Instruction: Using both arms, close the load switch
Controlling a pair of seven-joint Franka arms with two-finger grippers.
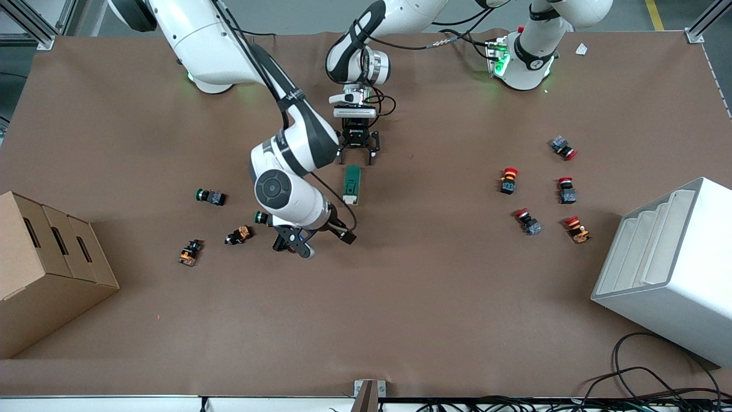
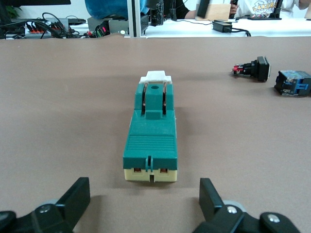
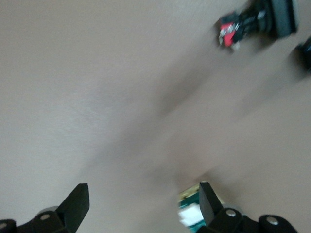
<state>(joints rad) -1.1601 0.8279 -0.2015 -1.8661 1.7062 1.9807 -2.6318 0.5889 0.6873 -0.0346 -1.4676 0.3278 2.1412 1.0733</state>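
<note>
The load switch (image 1: 353, 184) is a dark green block with a cream end, lying at the table's middle. In the left wrist view the load switch (image 2: 150, 131) points its cream base at the camera, its white lever piece at its other end. My left gripper (image 1: 358, 154) is open, low over the table just past the switch's end toward the robots' bases; in its own view the left gripper (image 2: 143, 204) stands a short way from the switch, not touching. My right gripper (image 1: 293, 245) is open and empty over bare table, nearer the front camera than the switch. In the right wrist view (image 3: 141, 206) a bit of the switch (image 3: 190, 214) shows beside one finger.
Green-capped push buttons (image 1: 210, 197) and orange-bodied ones (image 1: 238, 235) lie close by my right gripper. Several red-capped push buttons (image 1: 508, 180) lie toward the left arm's end. A cardboard box (image 1: 46, 269) and a white rack (image 1: 669, 269) stand at the table's two ends.
</note>
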